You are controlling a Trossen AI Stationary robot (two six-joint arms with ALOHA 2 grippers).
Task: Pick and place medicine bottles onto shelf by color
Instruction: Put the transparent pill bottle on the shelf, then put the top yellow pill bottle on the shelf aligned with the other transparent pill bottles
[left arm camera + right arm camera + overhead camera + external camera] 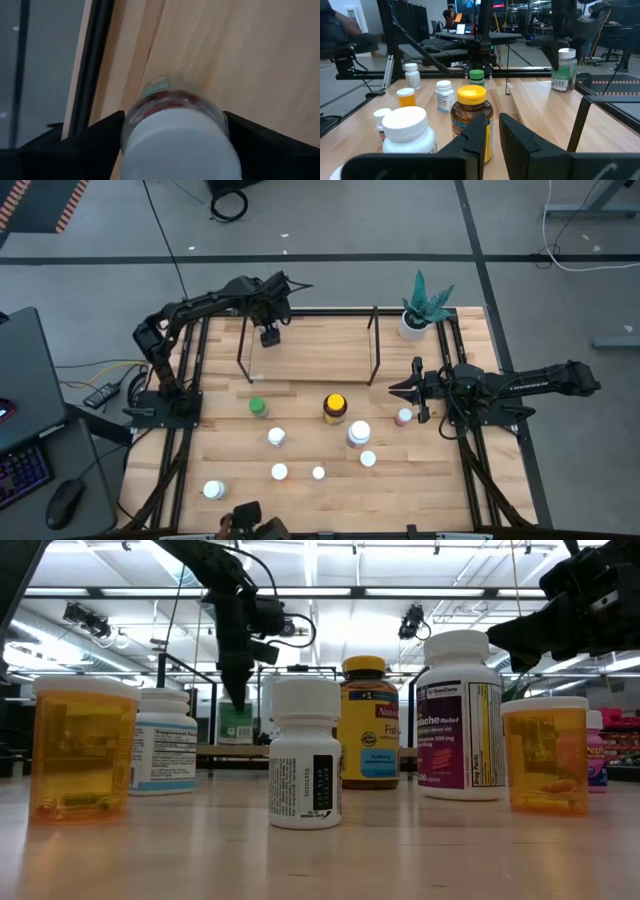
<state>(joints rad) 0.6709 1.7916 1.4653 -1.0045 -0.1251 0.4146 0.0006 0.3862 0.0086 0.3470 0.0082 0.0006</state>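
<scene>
High view: left pincer (270, 336) sits over the shelf (320, 350) near its left end; nine medicine bottles stand on the bench (420, 480), including the green-capped (258, 407), yellow-capped (334, 406) and pink-bodied (403, 417) ones. Left wrist: fingers (95, 137) spread either side of a white-capped bottle (177, 135) near the shelf edge, grip unclear. Right wrist: right pincer (492, 132) clenched, empty, near the yellow cap.

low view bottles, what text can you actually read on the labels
"Supplement" on the short white bottle.
"#1" on the yellow-capped amber bottle; its brand is cut off by the bottle in front.
"OneSource" on the big white bottle.
All finer print is too blurred to read.
</scene>
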